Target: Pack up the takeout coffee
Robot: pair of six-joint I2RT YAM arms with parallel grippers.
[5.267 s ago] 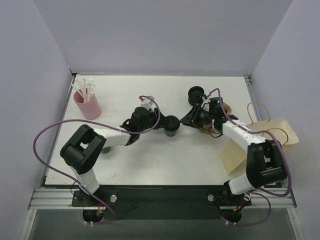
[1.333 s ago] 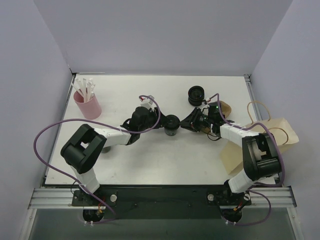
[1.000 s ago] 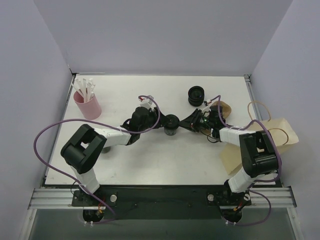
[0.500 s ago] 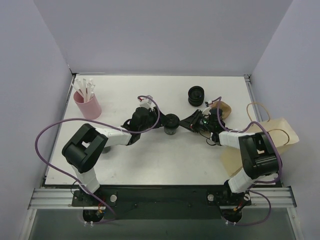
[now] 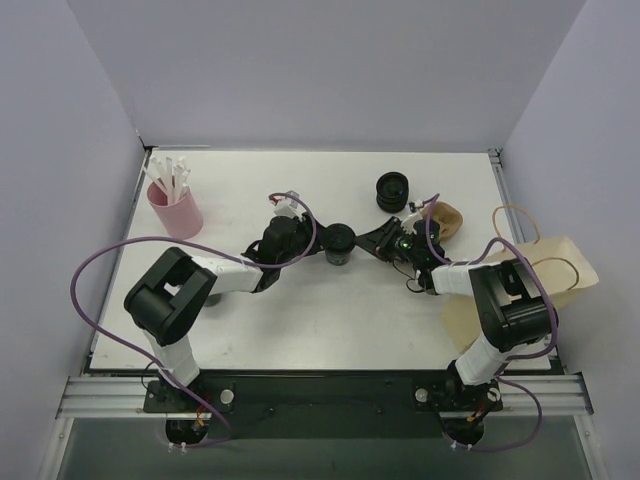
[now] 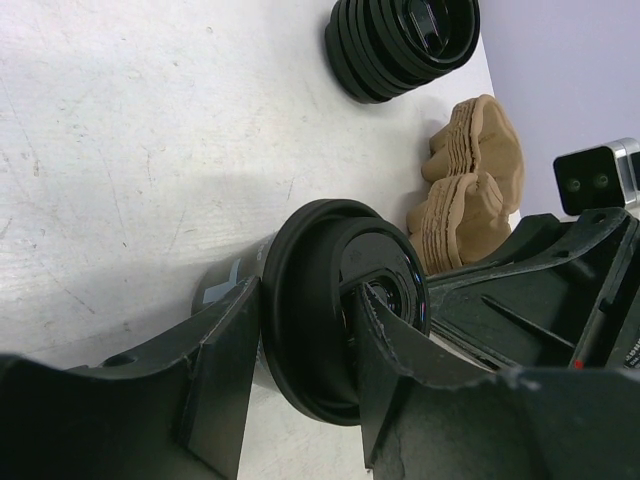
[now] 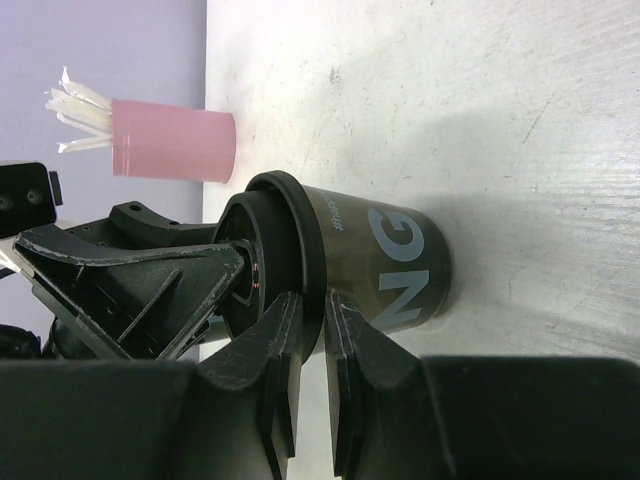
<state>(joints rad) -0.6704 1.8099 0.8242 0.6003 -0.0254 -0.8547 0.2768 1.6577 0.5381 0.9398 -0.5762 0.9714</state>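
Black takeout coffee cup (image 5: 340, 243) sits near the middle of the table (image 5: 300, 320), caught between both arms. At the lid (image 7: 297, 215), the left tool (image 6: 305, 345) stands about half open, one finger over its top and one under its rim. From the opposite side the right tool (image 7: 312, 305), almost closed, pinches the lid's rim. Well apart, a brown paper bag (image 5: 530, 285) stands at the table's right edge

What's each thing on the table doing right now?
takeout coffee: upright on the table, lid on
left tool: straddling the coffee's lid
right tool: pinching the lid's rim
pink cup: upright, holding white sticks
stack of black rings: standing, untouched
brown paper bag: standing upright, coffee not inside
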